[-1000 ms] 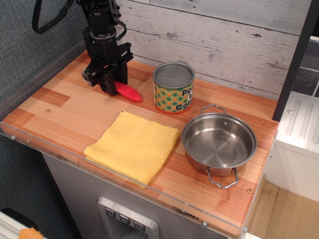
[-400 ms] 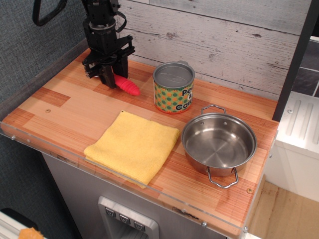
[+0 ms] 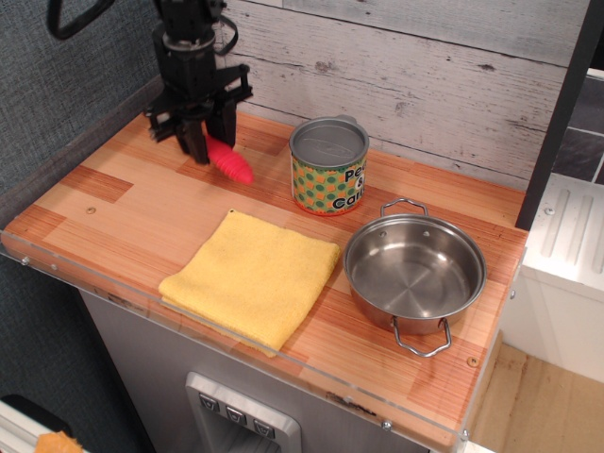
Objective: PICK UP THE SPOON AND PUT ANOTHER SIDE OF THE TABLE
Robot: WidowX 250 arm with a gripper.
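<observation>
Spoon (image 3: pixel 229 161) w/ ribbed red-pink handle, tilted, bowl hidden, clamped in black end effector (image 3: pixel 202 144), above table (image 3: pixel 142 217)

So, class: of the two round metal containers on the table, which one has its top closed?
The patterned can, sealed by a grey lid; the steel pot stands open.

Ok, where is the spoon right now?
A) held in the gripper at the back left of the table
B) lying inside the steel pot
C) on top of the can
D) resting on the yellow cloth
A: the spoon hangs with its red handle sticking out of the gripper, apparently above the table at its back left.
</observation>
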